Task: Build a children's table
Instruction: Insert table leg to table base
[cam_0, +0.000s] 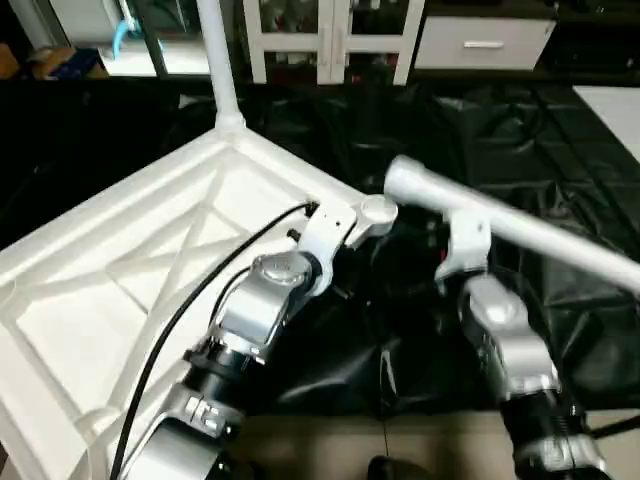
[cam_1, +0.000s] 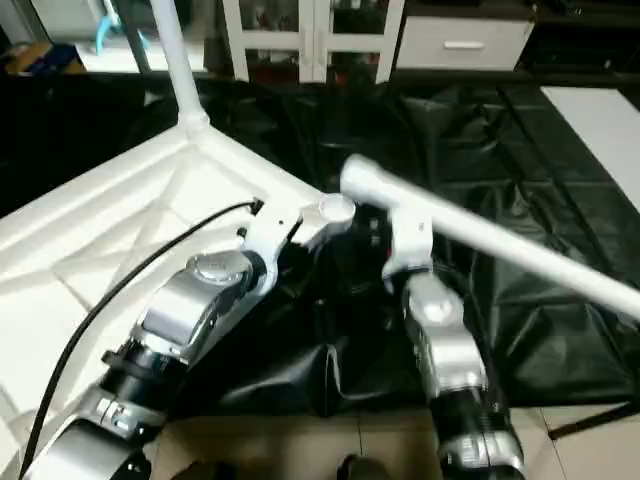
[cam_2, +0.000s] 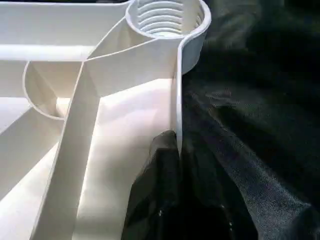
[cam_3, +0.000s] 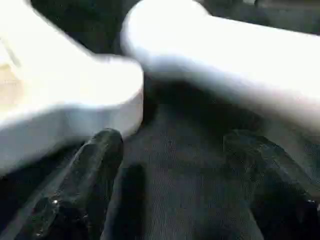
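One leg fitted, three corners apparently left to do.
Head views: the white plastic square tabletop (cam_0: 130, 260) lies ribs-up on black sheeting; one white tapered tube leg (cam_0: 215, 60) stands in its far socket, another white tube leg (cam_0: 520, 225) lies slanted above the right gripper (cam_1: 385, 235). Left wrist view: the left gripper (cam_2: 172, 150) pinches the rim below an empty threaded socket (cam_2: 165, 17). Right wrist view: black fingers (cam_3: 95, 170) spread, empty; leg blurred, other corners cut off.
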